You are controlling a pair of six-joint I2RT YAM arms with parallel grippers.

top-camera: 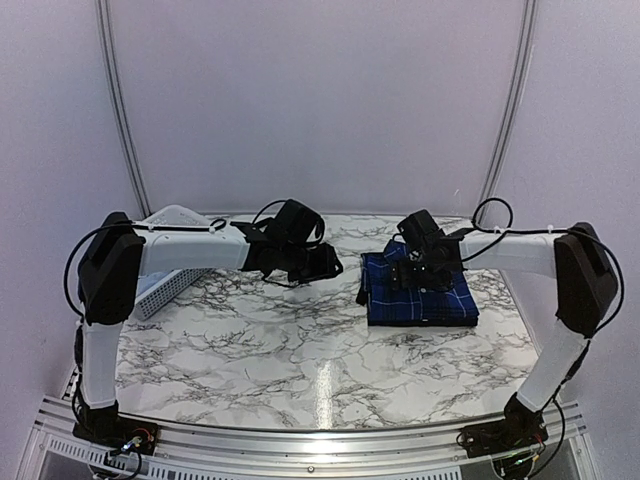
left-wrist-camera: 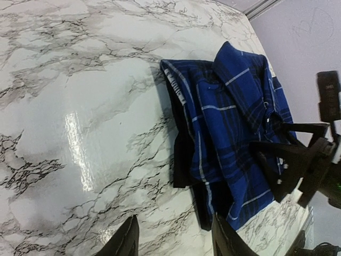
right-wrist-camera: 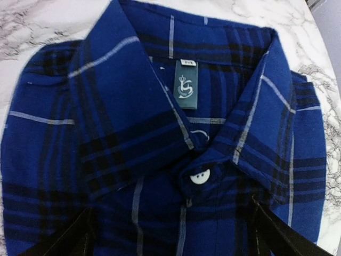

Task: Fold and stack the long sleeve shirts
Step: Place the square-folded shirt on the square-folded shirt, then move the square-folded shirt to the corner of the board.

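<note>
A folded royal-blue-and-navy plaid shirt (top-camera: 425, 295) lies at the right of the marble table, collar and white button (right-wrist-camera: 200, 176) facing up. A black shirt (left-wrist-camera: 182, 160) lies under it, with only its edge showing. My right gripper (top-camera: 415, 274) hangs just above the plaid shirt (right-wrist-camera: 160, 106); its jaws are wide open on either side of the button placket, and its fingertips (right-wrist-camera: 274, 237) grip no cloth. My left gripper (top-camera: 322, 266) hovers over bare table left of the stack, open (left-wrist-camera: 173, 237) and empty. The left wrist view shows the plaid shirt (left-wrist-camera: 234, 117) with the right gripper (left-wrist-camera: 298, 170) over it.
A white lattice basket (top-camera: 168, 258) stands at the back left, partly behind the left arm. The marble tabletop (top-camera: 300, 350) stretches between the arms. A pale wall with metal rails closes off the back.
</note>
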